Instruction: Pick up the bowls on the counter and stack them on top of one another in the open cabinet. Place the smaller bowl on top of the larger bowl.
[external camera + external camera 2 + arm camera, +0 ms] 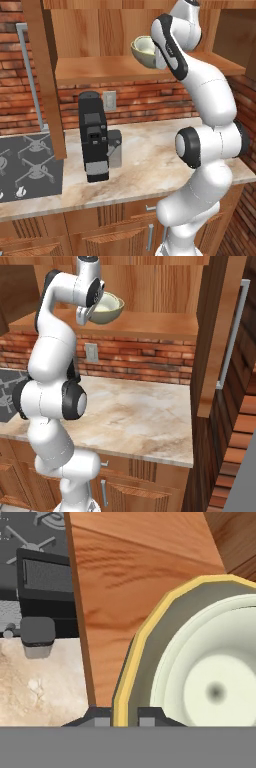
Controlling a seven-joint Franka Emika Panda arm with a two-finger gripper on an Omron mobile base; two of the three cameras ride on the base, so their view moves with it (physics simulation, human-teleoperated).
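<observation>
A wide bowl with an olive-tan rim and creamy white inside, the larger bowl (142, 50) (107, 308) (137, 652), sits at the level of the open cabinet's plank shelf (100, 70) (150, 326). My gripper (125, 716) (88, 311) is shut on its near rim, one fingertip on each side of the rim. A paler inner ring (170, 662) shows inside it; I cannot tell whether that is the smaller bowl nested there. Whether the bowl rests on the shelf or hangs just above it is unclear.
A black coffee machine (95, 135) (45, 587) stands on the beige counter (140, 150) (140, 416). The dark stove top (25, 165) lies to the left. The open cabinet doors (47, 75) (210, 331) hang out on both sides of the shelf. A wall outlet (109, 101) is on the brick.
</observation>
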